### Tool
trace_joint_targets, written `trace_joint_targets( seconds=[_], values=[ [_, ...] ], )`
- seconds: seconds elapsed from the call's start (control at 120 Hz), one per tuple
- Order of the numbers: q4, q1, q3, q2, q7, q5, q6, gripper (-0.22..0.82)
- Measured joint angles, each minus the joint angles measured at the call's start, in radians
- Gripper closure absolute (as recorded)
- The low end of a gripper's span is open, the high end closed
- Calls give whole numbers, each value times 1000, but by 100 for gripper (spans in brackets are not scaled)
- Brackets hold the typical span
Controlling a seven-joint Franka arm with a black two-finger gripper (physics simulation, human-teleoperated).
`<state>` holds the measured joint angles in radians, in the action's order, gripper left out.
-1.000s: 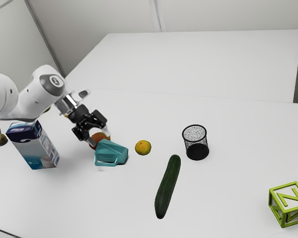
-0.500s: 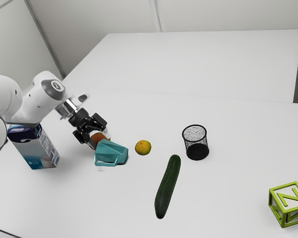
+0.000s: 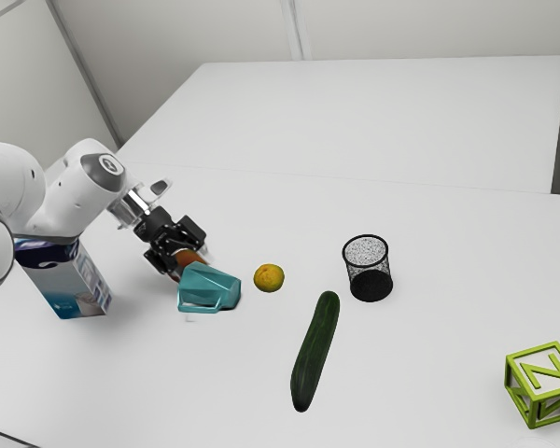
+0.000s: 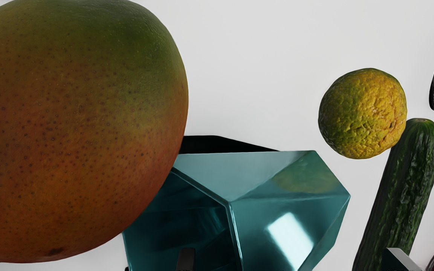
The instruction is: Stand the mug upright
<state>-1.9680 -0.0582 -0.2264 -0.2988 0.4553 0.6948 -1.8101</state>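
The teal mug (image 3: 211,287) lies on its side on the table, its handle toward the exterior view's front edge and its mouth facing the arm. My gripper (image 3: 190,263) is low at the mouth end, beside the orange-red mango. In the wrist view, the mug (image 4: 277,203) shows its dark inside and faceted outer wall, partly covered by the mango (image 4: 77,131). The gripper (image 4: 291,259) is open, both fingertips near the mug's mouth. Neither fingertip can be seen pressing on the mug.
A yellow-green citrus fruit (image 3: 269,277) sits just beyond the mug's base, with a cucumber (image 3: 315,352) and a black mesh cup (image 3: 369,269) farther on. A carton (image 3: 67,280) stands beneath the arm. A green-framed letter block (image 3: 544,385) is at the exterior view's right.
The arm has come down, and my gripper has shifted slightly toward the exterior view's right, closer to the mango and mug. The mug and the other objects have kept their places.
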Motion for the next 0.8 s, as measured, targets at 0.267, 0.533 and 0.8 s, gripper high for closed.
trace_joint_targets(
  seconds=[0.267, 0.533, 0.8],
  values=[
    [1, 0, 18, 20, -1, 3, 7, 34],
    [7, 0, 44, 34, -17, -4, 12, 54],
    [13, 2, 74, 33, -44, -5, 11, 62]
  ],
)
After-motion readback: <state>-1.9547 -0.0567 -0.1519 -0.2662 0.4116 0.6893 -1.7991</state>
